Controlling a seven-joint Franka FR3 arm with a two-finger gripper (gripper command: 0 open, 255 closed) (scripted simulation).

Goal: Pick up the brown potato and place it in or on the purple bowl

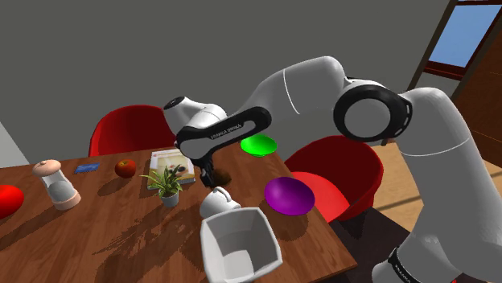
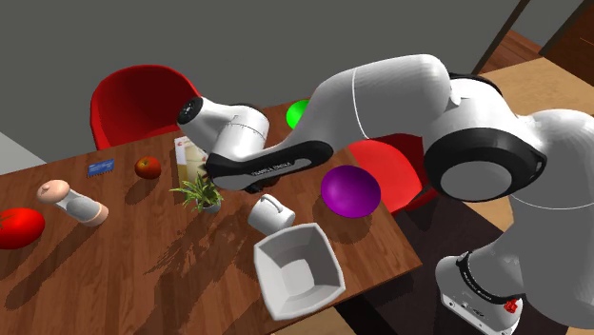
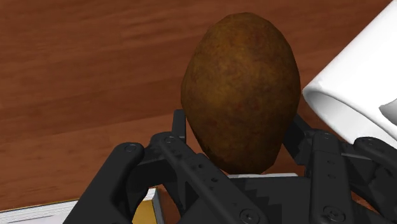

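1. The tool (image 3: 235,127) was closed on the potato (image 3: 240,89). One black finger pressed each flank, as far as the wrist view showed.
2. The potato sat between those fingers over the brown wooden desk (image 3: 76,63). We could not tell whether it rested on the wood or hung just clear of it.
3. We judged it firm, fairly weighty for its bulk and not fragile. The skin looked dull and rough, so it should not be slippery.
4. Its rounded flanks could let it pivot or roll under a loose grip. We thought the best hold was across the thick middle, where the fingers already sat.
5. It was egg-shaped, and its long axis ran crosswise to the line joining the two fingers. The narrower end pointed away from the hand, toward open desk.
6. Just beside the potato lay a white mug (image 3: 356,95), close to one finger.
7. In the shoulder view, a white square container (image 1: 241,245) stood nearer than the mug.
8. The purple bowl (image 1: 288,195) stood empty to the shoulder view's right of the tool, near the desk's edge and apart from the potato.
9. Farther off, a green bowl (image 1: 258,145) sat at the desk's far side.
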